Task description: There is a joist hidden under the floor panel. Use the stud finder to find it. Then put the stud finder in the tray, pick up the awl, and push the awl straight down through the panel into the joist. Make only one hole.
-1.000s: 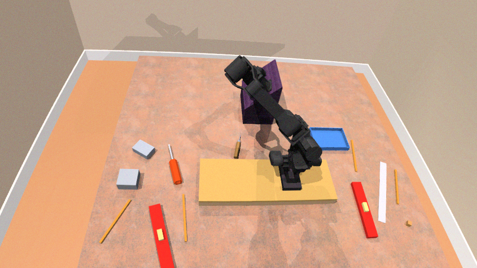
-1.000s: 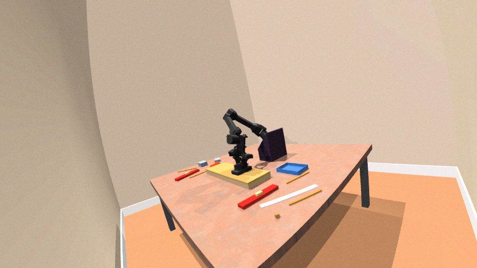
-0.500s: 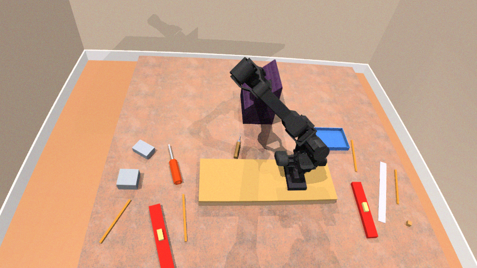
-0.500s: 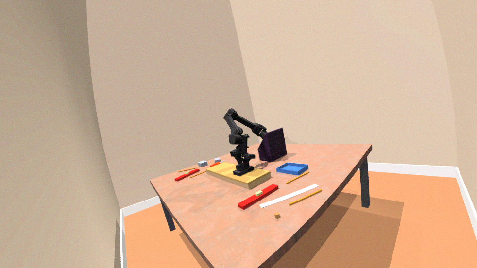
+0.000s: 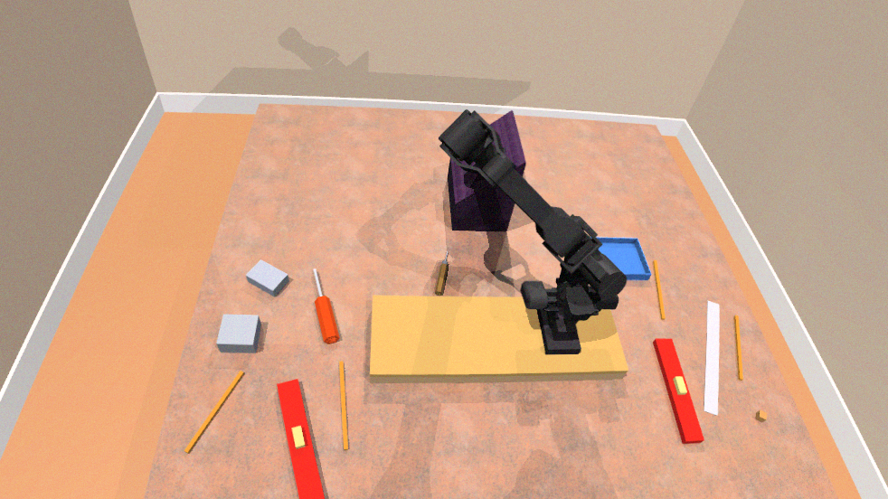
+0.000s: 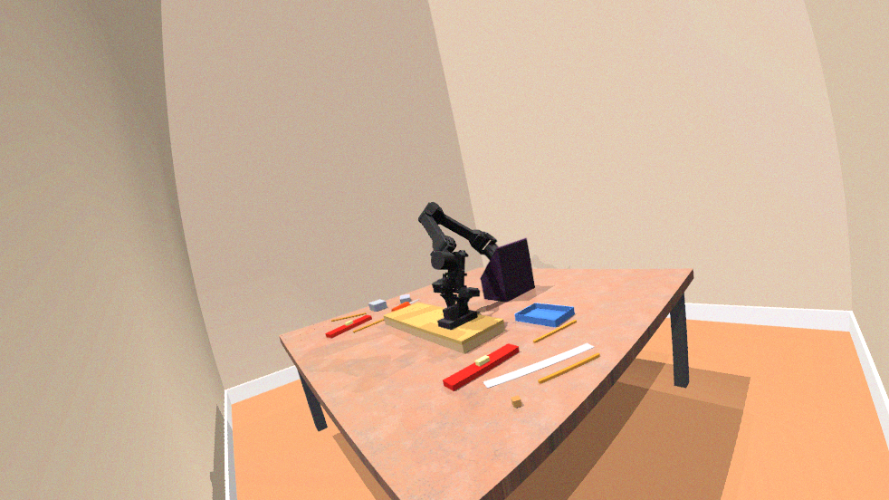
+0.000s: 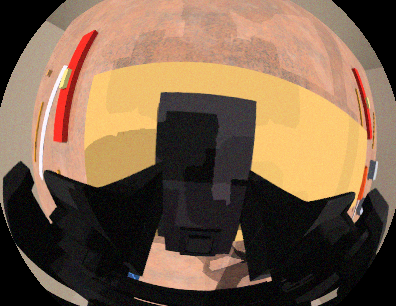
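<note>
pinkish tbl [image 5: 392,205] [image 6: 406,396] [image 7: 209,30], red lvls, blue tray [image 5: 623,258] [image 6: 544,315] [image 7: 133,275]

1. Top: I look steeply down from high up, toward twelve.
2. Exterior: I'm well back at four o'clock, facing ten.
3. Wrist: close over the board [image 5: 451,336] [image 6: 419,322] [image 7: 304,150], facing six; all share board and table [image 5: 327,205] [image 6: 393,416] [image 7: 294,30].

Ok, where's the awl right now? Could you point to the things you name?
In the top view, the awl [image 5: 441,276] lies left of the claw [image 5: 562,300], just beyond the far edge of the yellow panel [image 5: 451,336], with the orange screwdriver [image 5: 326,318] farther left.
</note>
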### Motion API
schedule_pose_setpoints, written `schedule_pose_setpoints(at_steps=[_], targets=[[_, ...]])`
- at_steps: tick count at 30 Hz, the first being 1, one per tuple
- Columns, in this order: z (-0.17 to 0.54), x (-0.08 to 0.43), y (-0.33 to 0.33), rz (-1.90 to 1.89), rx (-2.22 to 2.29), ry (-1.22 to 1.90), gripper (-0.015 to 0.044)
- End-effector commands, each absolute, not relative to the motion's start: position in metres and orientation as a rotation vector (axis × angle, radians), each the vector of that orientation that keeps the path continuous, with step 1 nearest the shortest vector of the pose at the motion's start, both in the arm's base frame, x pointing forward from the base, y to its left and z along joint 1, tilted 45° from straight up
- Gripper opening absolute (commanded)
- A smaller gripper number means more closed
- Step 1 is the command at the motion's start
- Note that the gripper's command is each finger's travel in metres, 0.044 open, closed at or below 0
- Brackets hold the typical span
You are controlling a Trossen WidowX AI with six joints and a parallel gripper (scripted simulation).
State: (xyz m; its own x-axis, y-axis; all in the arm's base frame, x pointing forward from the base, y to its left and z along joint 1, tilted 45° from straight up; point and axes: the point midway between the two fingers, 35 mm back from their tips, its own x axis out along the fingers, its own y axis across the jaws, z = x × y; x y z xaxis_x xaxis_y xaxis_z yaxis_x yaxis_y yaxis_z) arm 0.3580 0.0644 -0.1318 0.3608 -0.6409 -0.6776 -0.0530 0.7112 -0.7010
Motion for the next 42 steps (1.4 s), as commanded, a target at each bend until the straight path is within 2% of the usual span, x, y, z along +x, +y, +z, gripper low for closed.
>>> schedule_pose_setpoints(at_steps=[1, 42], targets=[[-0.137, 0.357, 0.069, -0.42, -0.708, 1.161, 0.0], [-0.175, 0.354, 0.109, -0.418, -0.704, 1.16, 0.0]])
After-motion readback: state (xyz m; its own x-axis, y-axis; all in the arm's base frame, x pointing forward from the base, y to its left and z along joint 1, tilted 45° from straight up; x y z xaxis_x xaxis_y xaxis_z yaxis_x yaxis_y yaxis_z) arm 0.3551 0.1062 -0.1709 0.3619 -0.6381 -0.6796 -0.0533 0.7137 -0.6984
